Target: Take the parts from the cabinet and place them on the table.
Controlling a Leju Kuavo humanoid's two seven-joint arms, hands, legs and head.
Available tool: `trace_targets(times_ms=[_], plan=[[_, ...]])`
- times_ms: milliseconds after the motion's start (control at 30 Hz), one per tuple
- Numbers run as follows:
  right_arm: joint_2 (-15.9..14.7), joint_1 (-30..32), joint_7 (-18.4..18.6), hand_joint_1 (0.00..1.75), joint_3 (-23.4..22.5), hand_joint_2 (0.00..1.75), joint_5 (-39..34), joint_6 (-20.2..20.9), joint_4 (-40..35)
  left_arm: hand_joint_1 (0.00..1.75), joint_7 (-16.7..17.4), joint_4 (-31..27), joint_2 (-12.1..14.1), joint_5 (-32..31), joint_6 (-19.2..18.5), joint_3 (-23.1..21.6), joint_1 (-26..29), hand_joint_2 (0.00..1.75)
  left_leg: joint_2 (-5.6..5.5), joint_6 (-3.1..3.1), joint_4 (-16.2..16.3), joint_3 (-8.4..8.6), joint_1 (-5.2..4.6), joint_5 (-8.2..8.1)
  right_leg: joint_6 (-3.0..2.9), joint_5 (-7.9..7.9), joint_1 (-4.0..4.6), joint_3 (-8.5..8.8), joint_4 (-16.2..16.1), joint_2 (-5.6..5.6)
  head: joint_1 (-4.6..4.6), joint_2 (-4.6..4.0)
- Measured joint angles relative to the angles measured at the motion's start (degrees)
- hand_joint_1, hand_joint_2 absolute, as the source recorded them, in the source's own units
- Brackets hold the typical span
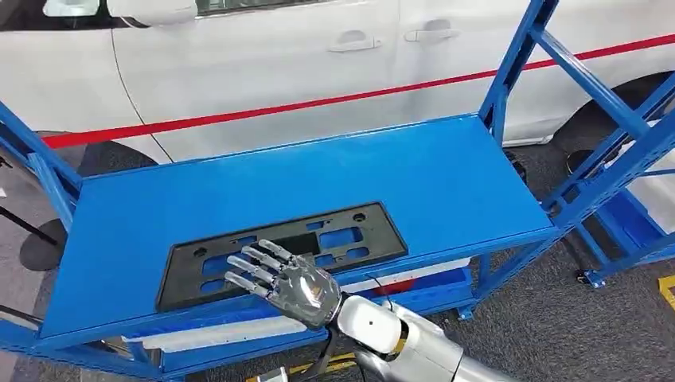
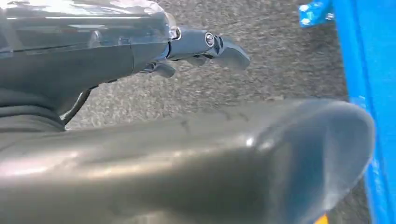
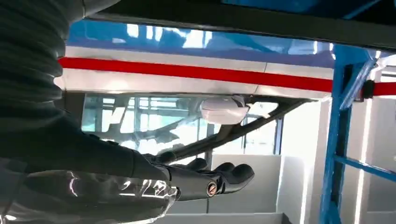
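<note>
on the blue shelf, one black plate frame, one right robot hand over it

The head view looks steeply down on the blue shelf, white car at 12 o'clock. Both wrist views sit close behind their robot hands, sharing blue framing.

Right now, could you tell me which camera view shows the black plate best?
The head view: the whole black plate lies flat on the blue shelf, with the right hand over its near edge. The right wrist view shows perhaps its dark underside; the left wrist view, floor.
</note>
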Motion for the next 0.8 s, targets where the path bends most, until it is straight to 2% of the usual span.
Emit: trace_targets(times_ms=[33,100,133,167,200,233,300,333,367,400,467,500,533,633,667,700,767,800], plan=[[0.13,-0.12,0.00,0.00,0.09,1.75,-0.04,0.17,0.20,0.00,-0.07,0.00,0.00,-0.02,0.00,-0.08,-0.15,0.00,-0.01,-0.33,0.43,-0.37,-0.10,-0.19,-0.36,-0.28,-0.10,0.07,-1.17,0.06,0.08,0.00],[0.30,-0.11,0.00,0.00,0.35,1.75,-0.28,0.22,0.91,0.00,-0.22,0.02,0.00,-0.04,0.00,-0.26,-0.09,0.00,0.12,-1.14,-0.09,-0.26,0.13,-0.18,-0.92,-0.48,0.32,-0.15,-0.82,0.35,0.06,0.00],[0.42,-0.16,0.00,0.00,0.48,1.75,-0.37,0.22,1.16,0.00,-0.22,0.02,0.00,-0.07,0.00,-0.28,-0.15,0.00,0.15,-1.51,-0.09,0.00,0.14,-0.37,-1.27,-0.42,0.16,0.10,-1.20,0.38,0.04,0.00],[0.65,-0.21,-0.02,0.00,0.55,1.75,-0.42,0.26,1.34,0.00,-0.22,0.02,0.00,-0.07,0.00,-0.31,-0.19,0.00,0.22,-1.82,0.19,-0.02,0.23,-0.94,-1.63,-0.41,-0.14,0.53,-1.51,0.29,0.02,0.00],[0.85,-0.32,-0.02,0.00,0.61,1.75,-0.46,0.37,1.51,0.00,-0.31,0.13,-0.09,-0.20,0.00,-0.31,-0.20,0.00,0.23,-2.03,2.72,-0.89,0.24,-2.36,-1.96,-0.61,-0.12,0.82,-1.56,0.22,-0.05,-0.02],[0.98,-0.44,-0.02,0.00,0.66,1.75,-0.53,0.66,1.73,0.00,-0.35,0.15,-0.11,-0.33,0.00,-0.33,-0.21,0.00,0.21,-2.13,6.38,-2.72,0.28,-4.10,-2.19,-0.74,-0.10,0.93,-1.56,0.12,-0.07,0.00],[1.09,-0.47,-0.04,0.00,0.94,1.75,-0.63,1.29,2.47,0.00,-0.39,0.15,-0.11,-0.44,0.00,-0.35,-0.17,0.00,0.21,-2.33,15.07,-7.47,0.26,-7.28,-2.52,-0.98,0.17,1.10,-1.54,-0.02,-0.05,0.00],[1.11,-0.47,-0.04,0.00,1.27,1.75,-0.74,1.59,3.02,0.00,-0.44,0.15,-0.11,-0.46,-0.02,-0.39,-0.05,0.00,0.22,-2.34,17.43,-9.01,0.27,-7.41,-2.60,-1.04,0.29,1.18,-1.50,-0.01,-0.05,0.00],[1.20,-0.44,-0.04,0.00,1.44,1.75,-0.85,1.88,3.43,0.00,-0.52,0.15,-0.11,-0.50,-0.04,-0.46,0.04,0.00,0.21,-2.22,16.91,-9.15,0.26,-6.18,-2.63,-1.12,0.39,1.32,-1.49,0.06,-0.07,0.00],[1.35,-0.45,-0.04,0.00,1.57,1.75,-0.96,2.16,3.85,0.00,-0.61,0.15,-0.11,-0.52,-0.11,-0.61,0.05,0.00,0.21,-1.99,13.66,-7.98,0.25,-3.61,-2.60,-1.23,0.45,1.49,-1.47,0.17,-0.05,0.00],[1.94,-0.56,0.04,0.00,1.66,1.75,-1.20,2.55,4.46,0.00,-1.03,0.15,-0.11,-0.70,-0.17,-0.85,-0.01,0.00,0.22,-1.25,4.17,-3.76,0.12,1.70,-2.45,-1.47,0.56,1.98,-1.46,0.30,-0.05,0.00],[2.27,-0.66,0.31,0.00,1.68,1.75,-1.33,2.89,4.90,0.00,-1.23,0.15,-0.11,-0.92,-0.22,-0.98,-0.06,0.00,0.23,-0.78,1.49,-2.59,-0.04,1.57,-2.33,-1.54,0.59,1.97,-1.45,0.30,0.00,0.00],[2.73,-0.82,0.83,0.00,1.68,1.75,-1.44,3.30,5.45,0.00,-1.55,0.15,-0.11,-1.05,-0.28,-1.25,-0.20,0.00,0.17,-0.69,0.43,-2.24,-0.38,1.44,-1.97,-1.62,0.84,1.69,-1.17,0.41,-0.03,0.00],[4.45,-1.16,2.49,0.00,1.44,1.75,-1.53,3.85,6.78,0.00,-2.12,0.15,-0.22,-1.29,-0.81,-1.70,-0.08,0.00,0.10,-0.02,0.45,-2.46,-0.60,1.66,-1.04,-1.34,0.61,1.71,-1.55,0.39,0.02,-0.02],[5.14,-1.49,2.80,0.00,1.25,1.75,-1.55,4.13,7.06,0.00,-2.21,0.17,-0.44,-1.36,-0.94,-1.75,-0.10,0.00,0.26,0.54,-0.44,-1.98,0.24,2.20,-0.68,-1.72,0.76,1.64,-1.24,0.38,-0.03,0.00],[5.64,-1.95,3.04,0.00,1.09,1.75,-1.57,4.22,7.41,0.00,-2.27,0.17,-0.61,-1.51,-1.03,-1.81,-0.16,0.00,0.27,0.77,-0.75,-1.73,0.08,2.32,-0.33,-2.85,0.68,1.17,0.24,0.27,0.13,-0.02],[6.19,-2.60,3.08,0.00,1.07,1.75,-1.57,4.35,8.11,0.00,-2.34,0.17,-0.72,-1.55,-1.03,-2.01,-0.25,0.00,0.34,1.07,-0.75,-1.75,0.04,2.32,0.04,-7.20,0.37,-2.62,8.13,0.25,0.19,-0.02],[6.32,-2.53,3.17,0.00,1.05,1.75,-1.57,4.40,8.53,0.00,-2.36,0.17,-0.77,-1.55,-1.05,-2.18,-0.24,0.00,0.33,1.10,-0.74,-1.74,0.04,2.29,0.19,-8.89,0.27,-4.79,12.51,0.26,0.19,-0.02]])
